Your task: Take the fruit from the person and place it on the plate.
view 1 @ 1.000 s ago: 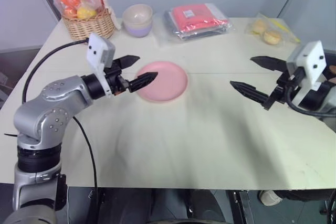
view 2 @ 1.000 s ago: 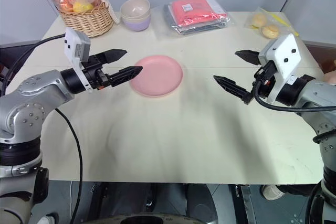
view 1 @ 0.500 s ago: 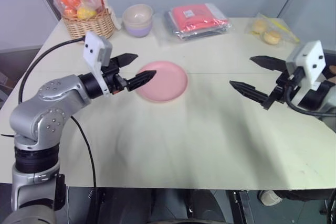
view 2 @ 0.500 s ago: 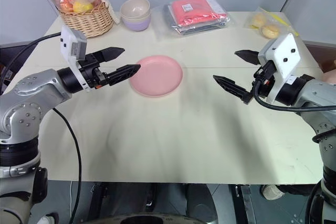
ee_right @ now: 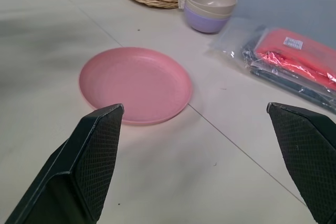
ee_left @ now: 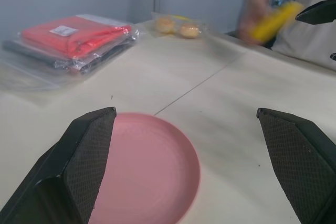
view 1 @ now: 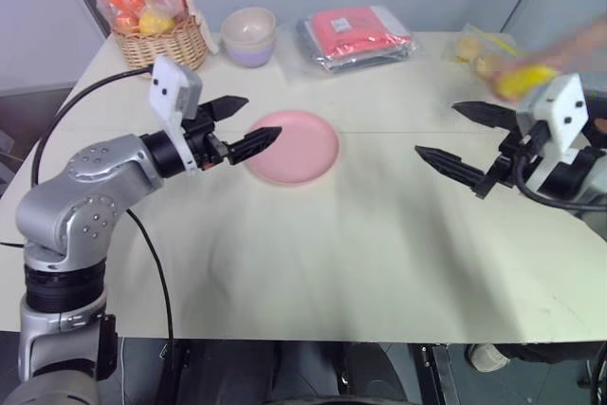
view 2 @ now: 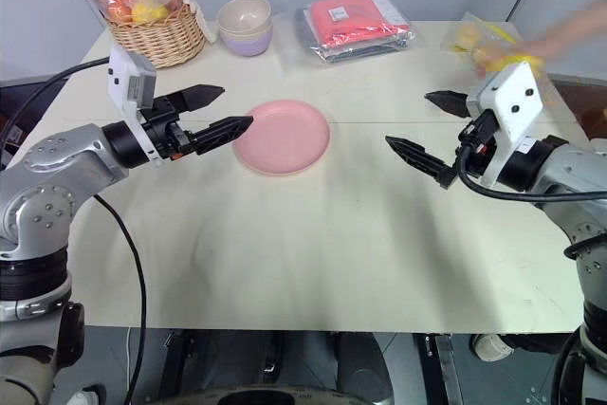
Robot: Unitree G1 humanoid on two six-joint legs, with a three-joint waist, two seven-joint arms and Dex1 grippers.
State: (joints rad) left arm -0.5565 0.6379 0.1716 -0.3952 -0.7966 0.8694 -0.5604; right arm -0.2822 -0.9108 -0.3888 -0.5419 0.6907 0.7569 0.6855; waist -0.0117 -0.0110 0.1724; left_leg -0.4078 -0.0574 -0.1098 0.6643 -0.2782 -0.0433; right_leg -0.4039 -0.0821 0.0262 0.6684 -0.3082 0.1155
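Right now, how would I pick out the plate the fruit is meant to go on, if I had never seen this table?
Start from the cream table and look a little left of its middle, just past the tip of the left gripper. The plate lies there: round, flat, pink, nothing on it. The nearest dish, a cream-and-lilac bowl by the wicker basket at the far edge, is deeper and smaller.

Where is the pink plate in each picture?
Left eye view: the pink plate lies left of the middle, just past the left gripper.
Right eye view: same spot, again by the left gripper.
Left wrist view: low down, between that gripper's two fingers.
Right wrist view: left of the middle, above one finger.
Shared landmark: the red packet in clear plastic.
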